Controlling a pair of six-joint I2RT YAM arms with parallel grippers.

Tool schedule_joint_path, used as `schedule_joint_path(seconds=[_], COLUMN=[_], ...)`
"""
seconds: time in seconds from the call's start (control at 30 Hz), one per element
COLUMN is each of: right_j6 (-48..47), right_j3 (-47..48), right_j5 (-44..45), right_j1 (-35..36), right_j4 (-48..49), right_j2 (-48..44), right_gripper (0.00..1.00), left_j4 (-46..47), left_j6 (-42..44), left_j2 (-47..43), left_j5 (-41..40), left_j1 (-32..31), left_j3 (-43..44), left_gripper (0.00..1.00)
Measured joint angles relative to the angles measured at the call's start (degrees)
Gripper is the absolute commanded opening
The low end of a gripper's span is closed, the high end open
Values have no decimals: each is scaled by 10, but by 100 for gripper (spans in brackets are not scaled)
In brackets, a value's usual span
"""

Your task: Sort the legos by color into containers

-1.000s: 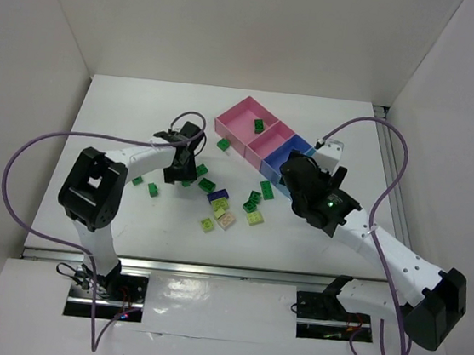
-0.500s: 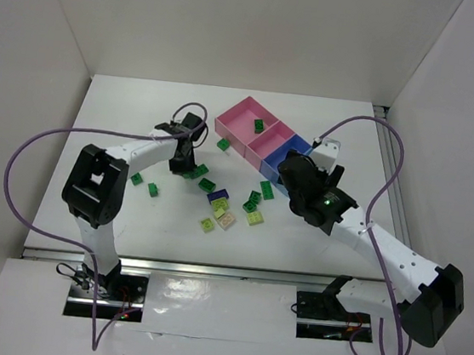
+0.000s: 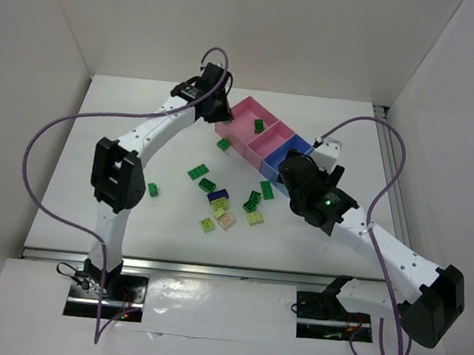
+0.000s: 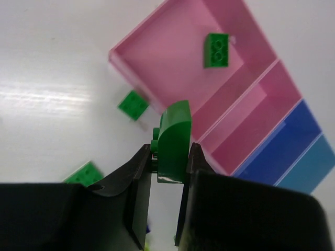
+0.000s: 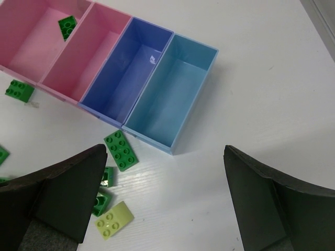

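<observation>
My left gripper [image 3: 215, 106] is shut on a dark green brick [image 4: 174, 137] and holds it above the left edge of the larger pink bin [image 3: 239, 122], which also shows in the left wrist view [image 4: 162, 57]. One green brick [image 3: 259, 126] lies in that bin. The smaller pink bin [image 5: 84, 49], violet-blue bin [image 5: 125, 68] and light blue bin [image 5: 167, 94] are empty. My right gripper [image 5: 165, 151] is open and empty, above the table just in front of the light blue bin. Loose legos lie in front of the bins, among them a green 2x4 [image 5: 121, 150], a yellow-green one [image 5: 114, 220], a purple one [image 3: 217, 196] and a beige one [image 3: 227, 219].
A green brick [image 4: 132, 104] lies on the table beside the larger pink bin's left corner. Another green brick [image 3: 153, 189] lies apart at the left. White walls close in the table on three sides. My right arm [image 3: 367, 239] crosses the right half.
My left gripper has risen from the loose bricks at mid table with the green brick and swung back and right to the larger pink bin. The right arm has barely moved.
</observation>
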Motion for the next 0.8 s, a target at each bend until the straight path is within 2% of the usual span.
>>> schedule_joint_path(seconds=[0.03,0.07,0.1,0.13,0.2,0.3,0.37,0.47,0.53,0.6,0.7,0.73,0.8], right_j6=[3,4,5,6,7,13,18,20,20,20,18,17,16], right_j3=[0,0,0,0,0,0,0,-7,-10,-13,-16,-18,-21], right_j5=[0,0,0,0,0,0,0,0,2,2,0,-2,-7], right_j1=[0,0,0,0,0,0,0,0,0,0,0,0,0], right_j4=[0,0,0,0,-1,-5,-10,-12,-12,-12,-11,-11,-10], right_j2=[-2,-3,-5,-6,-9,-12,-14,-25,-33,-37,-37,-37,-36], right_gripper=[100,100,100,100,100,100,100,100,100,100,100,100,100], left_j4=[3,5,3,6,-2,-1,-5,4,-2,-8,-20,-28,-47], left_j6=[0,0,1,6,12,14,14,24,27,27,22,20,5], left_j2=[24,47,74,104,155,203,197,136,75,-4,-126,-156,-210], left_j5=[6,11,18,26,42,59,61,43,15,-15,-45,-52,-71], left_j1=[-1,-2,-2,-2,-2,-3,-3,-3,-3,-1,17,22,36], left_j3=[31,57,91,123,187,244,229,137,58,-34,-172,-203,-268], left_gripper=[23,46,64,77,93,92,83,67,64,67,79,86,90])
